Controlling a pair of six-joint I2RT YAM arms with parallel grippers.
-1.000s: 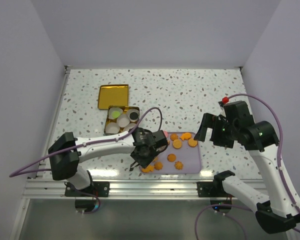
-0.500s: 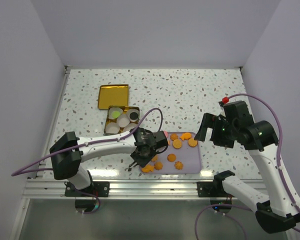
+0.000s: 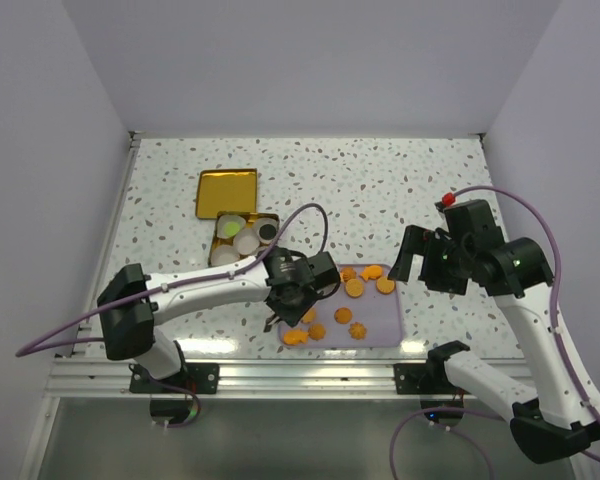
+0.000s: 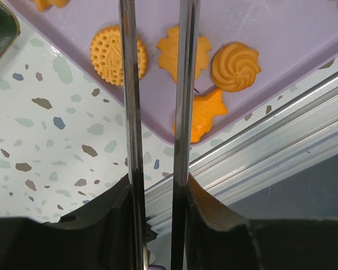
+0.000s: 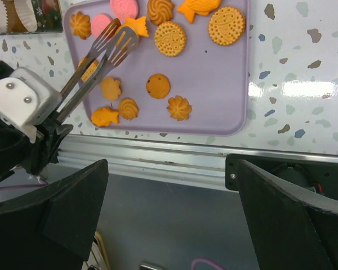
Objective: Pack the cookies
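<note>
Over the tray, left wrist view: left tool (image 4: 156,197) closed partway on the tongs (image 4: 129,84), both steel arms pinched between its fingers; the tips are out of shot.
Cookies, same view: orange cookies (image 4: 235,66) lie on the purple tray (image 4: 281,34), with a fish-shaped one (image 4: 203,115) right at its corner rim.
Tongs tips, right wrist view: slightly parted over the tray's far-left cookies, with an orange cookie held between them.
Right tool (image 5: 169,216): wide open and empty.
Tin (image 3: 242,237), top view: beyond the tray on the worktop (image 3: 380,180), with paper cups (image 3: 227,257) inside; a green cookie (image 3: 242,229) and a dark one (image 3: 267,231) sit in two.
Risk: the thin tips could skid a cookie off the rim or crumble it if they squeeze too hard; the tongs could twist in the grip.
</note>
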